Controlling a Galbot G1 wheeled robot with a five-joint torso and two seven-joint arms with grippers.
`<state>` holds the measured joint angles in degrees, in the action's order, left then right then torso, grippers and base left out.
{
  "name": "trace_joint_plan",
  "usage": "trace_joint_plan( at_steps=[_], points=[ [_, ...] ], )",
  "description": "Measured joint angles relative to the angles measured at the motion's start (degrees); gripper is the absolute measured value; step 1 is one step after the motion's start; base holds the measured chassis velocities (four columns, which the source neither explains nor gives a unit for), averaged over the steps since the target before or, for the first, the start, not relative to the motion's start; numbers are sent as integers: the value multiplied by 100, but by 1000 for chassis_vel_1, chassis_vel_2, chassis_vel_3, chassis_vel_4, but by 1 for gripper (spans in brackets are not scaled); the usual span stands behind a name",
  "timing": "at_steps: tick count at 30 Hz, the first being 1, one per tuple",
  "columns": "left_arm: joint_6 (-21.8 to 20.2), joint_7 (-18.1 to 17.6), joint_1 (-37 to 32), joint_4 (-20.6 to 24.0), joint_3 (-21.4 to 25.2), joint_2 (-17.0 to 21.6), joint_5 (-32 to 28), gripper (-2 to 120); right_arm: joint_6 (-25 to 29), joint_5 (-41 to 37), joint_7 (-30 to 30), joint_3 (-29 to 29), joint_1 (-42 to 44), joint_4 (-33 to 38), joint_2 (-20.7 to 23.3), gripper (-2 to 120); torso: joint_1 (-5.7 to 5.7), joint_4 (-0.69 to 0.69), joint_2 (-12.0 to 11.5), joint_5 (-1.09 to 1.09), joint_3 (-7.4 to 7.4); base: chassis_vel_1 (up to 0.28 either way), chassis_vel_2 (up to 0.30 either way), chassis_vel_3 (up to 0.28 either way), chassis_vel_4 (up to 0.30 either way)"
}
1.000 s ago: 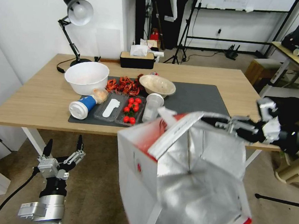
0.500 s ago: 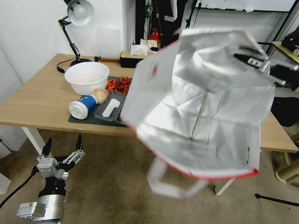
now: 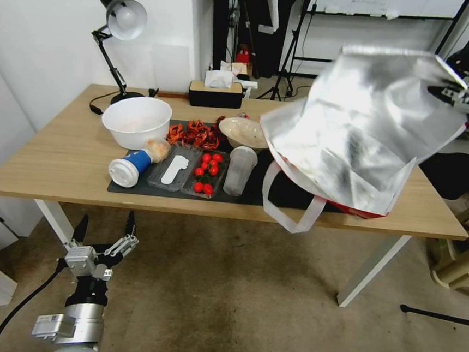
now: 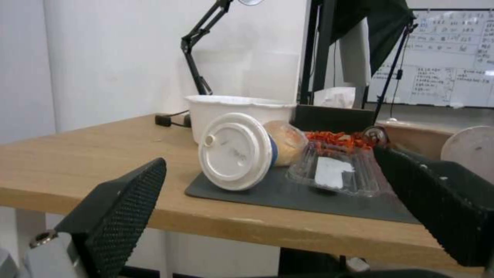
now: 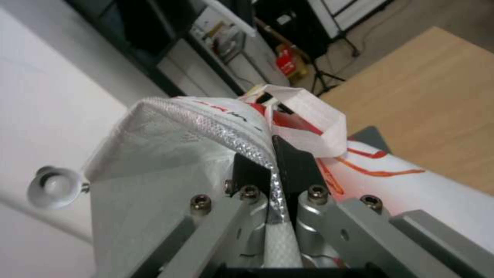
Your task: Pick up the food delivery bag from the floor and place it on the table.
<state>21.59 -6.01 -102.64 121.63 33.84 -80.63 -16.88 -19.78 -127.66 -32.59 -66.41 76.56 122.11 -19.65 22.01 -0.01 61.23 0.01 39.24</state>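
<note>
Right gripper (image 3: pixel 444 91) raised, jaws pinching food delivery bag (image 3: pixel 359 132), seemingly airborne.

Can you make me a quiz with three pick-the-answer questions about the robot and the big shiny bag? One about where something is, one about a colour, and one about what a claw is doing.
1. Where is the food delivery bag?
A. flat on the floor
B. held up over the right end of the table
C. inside the white bowl

2. What colour are the little tomatoes in the clear tray?
A. red
B. yellow
C. purple

3. What is the right gripper doing?
A. hanging open
B. holding a cup
C. pinching the bag's rim

Answers:
1. B: the head view shows the bag in the air above the tabletop, with one strap handle dangling past the front edge.
2. A: they look bright red on the dark grey mat.
3. C: in the right wrist view its fingers are shut on the foil edge. The left gripper waits open, low in front of the table.
</note>
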Motion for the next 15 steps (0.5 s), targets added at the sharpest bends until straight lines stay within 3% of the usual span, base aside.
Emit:
trace_joint_plan(
  at_steps=[15],
  points=[
    [118, 7, -150, 152, 16, -102, 126, 100, 43, 193, 3, 195, -16, -413, -170, 0, 0, 1, 0, -1, 0, 0, 0, 0, 0]
  ],
)
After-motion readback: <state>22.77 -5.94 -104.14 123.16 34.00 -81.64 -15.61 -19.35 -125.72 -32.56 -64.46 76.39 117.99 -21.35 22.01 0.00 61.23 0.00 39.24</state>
